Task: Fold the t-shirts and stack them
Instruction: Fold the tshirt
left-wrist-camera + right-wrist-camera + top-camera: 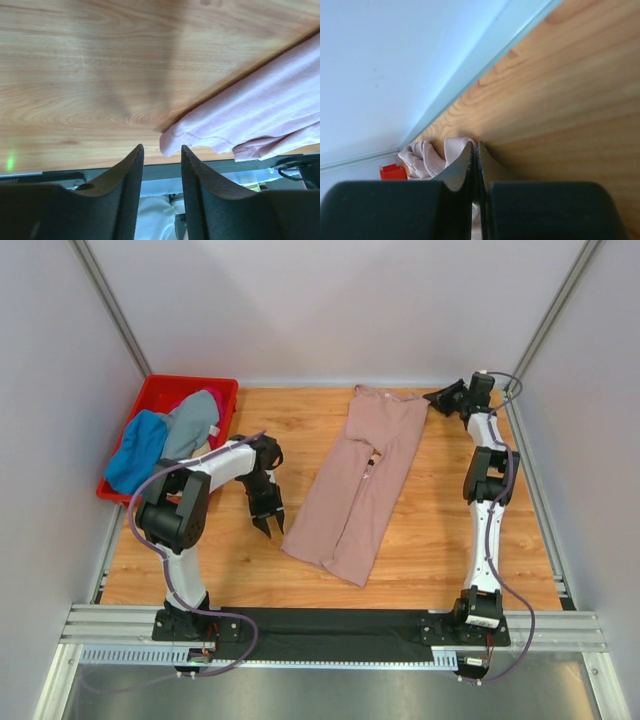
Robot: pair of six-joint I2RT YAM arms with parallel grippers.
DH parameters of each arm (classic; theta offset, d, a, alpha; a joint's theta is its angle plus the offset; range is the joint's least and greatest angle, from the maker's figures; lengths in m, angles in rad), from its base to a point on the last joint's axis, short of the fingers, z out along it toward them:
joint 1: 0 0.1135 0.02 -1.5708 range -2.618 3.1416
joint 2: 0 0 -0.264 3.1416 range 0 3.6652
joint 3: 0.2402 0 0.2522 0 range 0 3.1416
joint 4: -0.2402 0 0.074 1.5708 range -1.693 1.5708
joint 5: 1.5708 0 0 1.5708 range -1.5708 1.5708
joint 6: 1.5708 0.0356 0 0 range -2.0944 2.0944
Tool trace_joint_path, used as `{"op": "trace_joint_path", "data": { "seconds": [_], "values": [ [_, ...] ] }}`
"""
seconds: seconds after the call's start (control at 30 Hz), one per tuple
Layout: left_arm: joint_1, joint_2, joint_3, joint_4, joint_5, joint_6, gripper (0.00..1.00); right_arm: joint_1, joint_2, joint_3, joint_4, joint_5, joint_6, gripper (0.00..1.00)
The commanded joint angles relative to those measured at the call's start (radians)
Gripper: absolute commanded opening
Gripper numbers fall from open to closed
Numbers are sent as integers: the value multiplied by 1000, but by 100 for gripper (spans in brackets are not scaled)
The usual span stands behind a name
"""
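Folding barely begun: pink t-shirt (355, 485) halved mid-worktop; other t-shirts (165, 435) in crate (160, 388); left fingers (125, 190) half-open, empty; right fingers (462, 172) pinch its far corner.

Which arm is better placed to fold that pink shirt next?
Probably the right. The right gripper has its jaws shut at the far corner of the pink shirt, apparently pinching it; the left gripper hangs open beside the near hem, holding nothing.

top: overhead, far, whole table (440, 540) | wrists: low, close | shared: pink shirt (360, 480) corner
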Motion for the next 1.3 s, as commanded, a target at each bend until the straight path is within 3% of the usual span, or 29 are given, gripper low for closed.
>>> {"op": "trace_joint_path", "data": {
  "seconds": [0.0,0.03,0.07,0.17,0.23,0.43,0.6,0.7,0.77,0.9,1.1,1.27],
  "values": [
    [-1,-60,53,-40,-40,16,45,15,66,69,158,28,96,2],
    [-3,-60,70,-23,-23,29,45,17,70,73,168,42,109,6],
    [-3,-53,81,1,-6,45,46,15,73,74,173,45,113,22],
    [-1,-15,116,11,8,103,47,9,35,57,105,33,86,49],
    [-3,27,145,3,2,152,47,3,-69,-40,60,13,51,57],
    [-3,113,168,-21,-40,230,46,-34,-425,-467,-138,65,-91,59],
    [-10,110,98,67,54,249,42,-32,-733,-728,-279,82,-199,59],
    [-23,93,43,109,98,250,30,-3,-854,-880,-324,68,-242,58],
    [-30,72,10,156,130,241,16,24,-899,-927,-357,77,-273,57],
    [-55,42,-68,219,219,208,1,135,-1008,-1035,-437,111,-309,56],
    [-90,-34,-189,244,233,132,0,270,-1100,-1096,-463,180,-324,54],
    [-106,-116,-284,273,244,88,0,375,-1083,-1066,-485,255,-322,51]
  ]
}}
